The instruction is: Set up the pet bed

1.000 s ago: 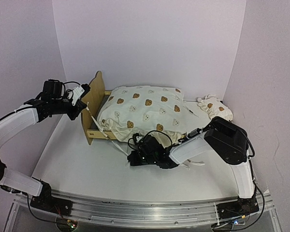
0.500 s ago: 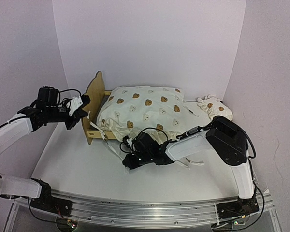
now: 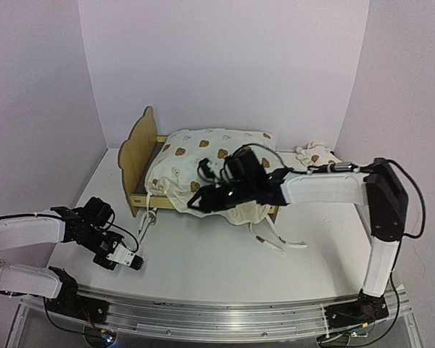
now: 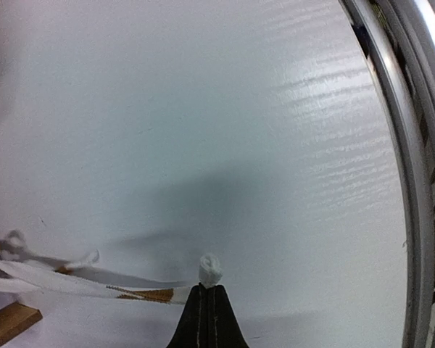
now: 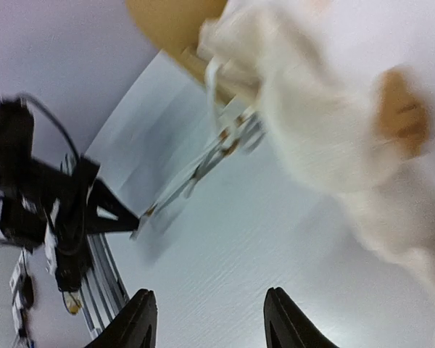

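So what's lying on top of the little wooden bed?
A big cream bear-print cushion lies on the pet bed, sagging over its front side. It hides the bed's floor, so I can't see beneath.

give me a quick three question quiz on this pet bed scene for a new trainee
1. True or false: the right end effector is clamped on the cushion.
2. The left end effector pinches: A frame rail, B tie string, C headboard?
3. Fill in: in the top view the small pillow lies to the ___ of the pet bed.
Key: 1 false, its jaws stand open; 2 B; 3 right.
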Controlling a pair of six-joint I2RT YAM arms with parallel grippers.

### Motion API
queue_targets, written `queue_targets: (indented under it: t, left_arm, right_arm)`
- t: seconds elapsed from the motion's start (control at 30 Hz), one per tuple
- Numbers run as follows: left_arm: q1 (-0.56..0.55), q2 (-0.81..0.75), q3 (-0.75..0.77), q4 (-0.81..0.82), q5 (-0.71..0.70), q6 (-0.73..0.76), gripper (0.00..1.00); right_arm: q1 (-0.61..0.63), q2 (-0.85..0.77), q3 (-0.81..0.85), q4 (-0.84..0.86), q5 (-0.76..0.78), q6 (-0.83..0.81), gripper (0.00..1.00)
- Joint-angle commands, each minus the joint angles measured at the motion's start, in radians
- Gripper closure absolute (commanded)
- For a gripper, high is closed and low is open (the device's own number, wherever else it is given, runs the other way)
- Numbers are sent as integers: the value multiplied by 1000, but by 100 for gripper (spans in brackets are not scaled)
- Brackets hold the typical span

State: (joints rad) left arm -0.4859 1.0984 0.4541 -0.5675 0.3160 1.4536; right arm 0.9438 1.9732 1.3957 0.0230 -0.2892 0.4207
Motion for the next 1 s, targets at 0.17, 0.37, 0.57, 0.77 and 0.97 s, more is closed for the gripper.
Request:
queue_targets:
  t: [0.17, 0.37, 0.57, 0.77, 0.97]
  left_arm:
    - [-4, 5, 23, -112, -141, 207, 44]
    - [-18, 27, 376, -99, 88, -169, 20]
    - [-39, 319, 757, 17, -5, -613, 15]
    - [-55, 517, 864, 83, -220, -647, 16]
    - [-56, 596, 856, 78, -306, -611, 29]
  right_arm:
    - [-341, -238, 124, -447, 216, 58, 42]
    - [-509, -149, 292, -505, 242, 48, 36]
    - [-562, 65, 571, -503, 244, -25, 35]
    - [-586, 254, 744, -503, 211, -34, 35]
    - [-586, 347, 819, -498, 114, -17, 40]
